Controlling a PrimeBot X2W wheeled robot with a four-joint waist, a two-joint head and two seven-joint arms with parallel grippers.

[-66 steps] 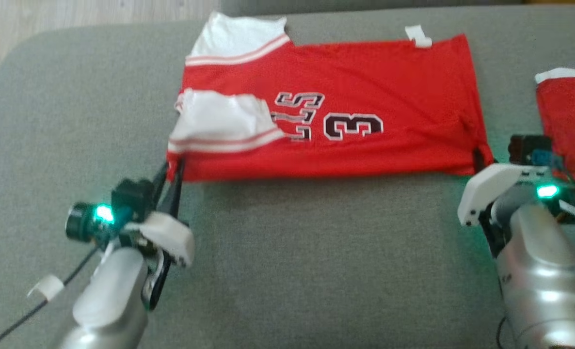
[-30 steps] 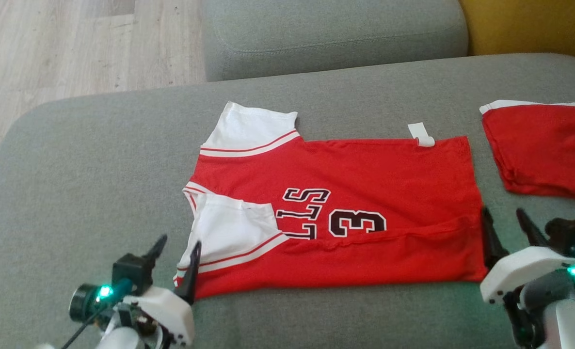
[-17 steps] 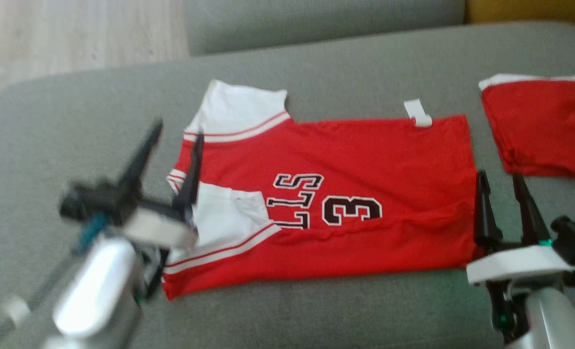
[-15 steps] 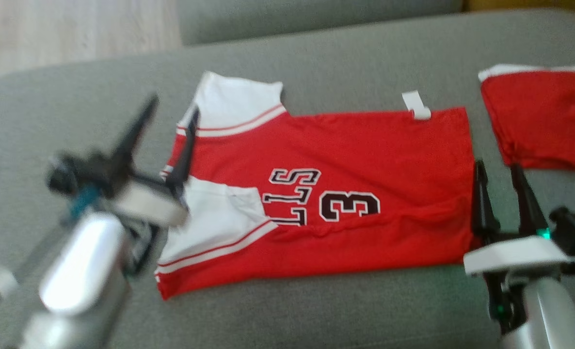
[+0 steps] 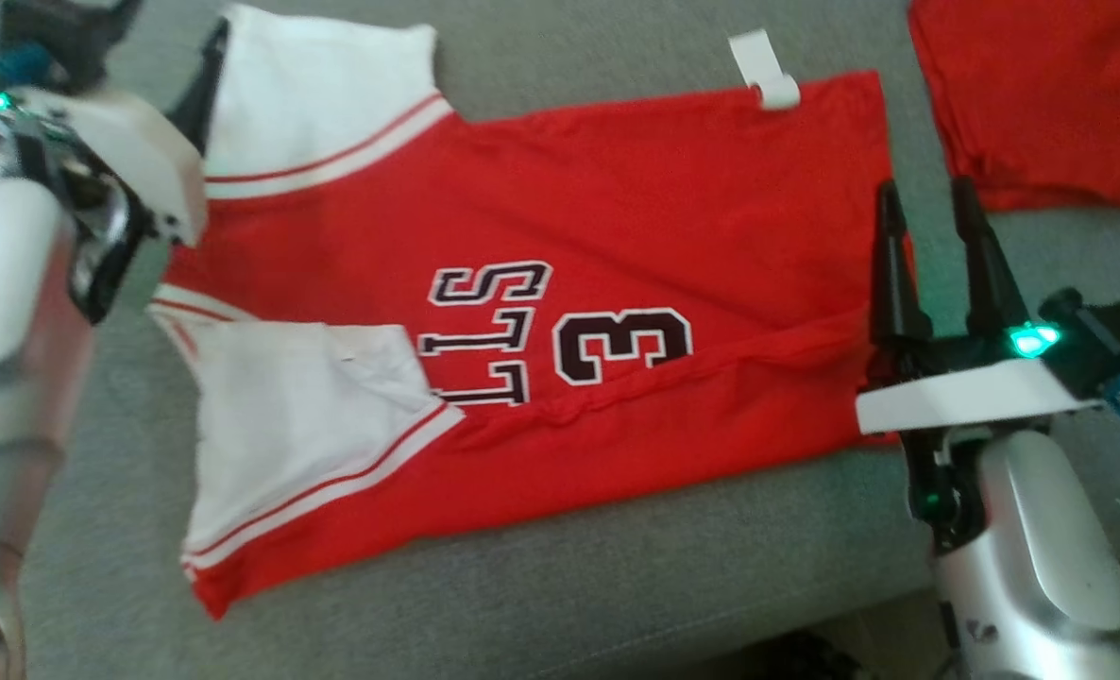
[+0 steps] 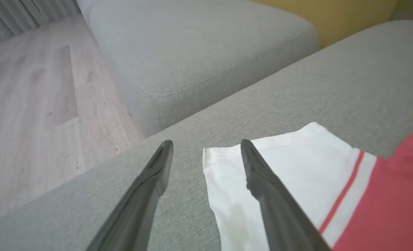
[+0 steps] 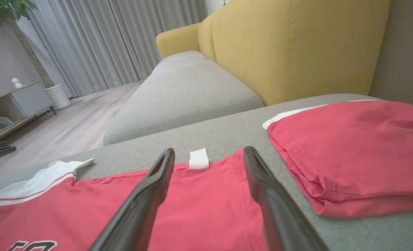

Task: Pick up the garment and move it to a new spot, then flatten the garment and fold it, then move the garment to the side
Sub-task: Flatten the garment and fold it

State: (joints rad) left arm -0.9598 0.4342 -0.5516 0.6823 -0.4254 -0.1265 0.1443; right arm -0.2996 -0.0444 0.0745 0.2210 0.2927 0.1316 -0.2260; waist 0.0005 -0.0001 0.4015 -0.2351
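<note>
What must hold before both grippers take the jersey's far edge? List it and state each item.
1. Left gripper open: ok, jaws apart across the white sleeve corner.
2. Right gripper open: ok, jaws apart at the jersey hem end.
3. Both empty: ok.
4. Near edge folded over: ok, lettering partly covered.
5. Contact with fabric: cannot tell.
6. Other red garment apart from jersey: ok.
</note>
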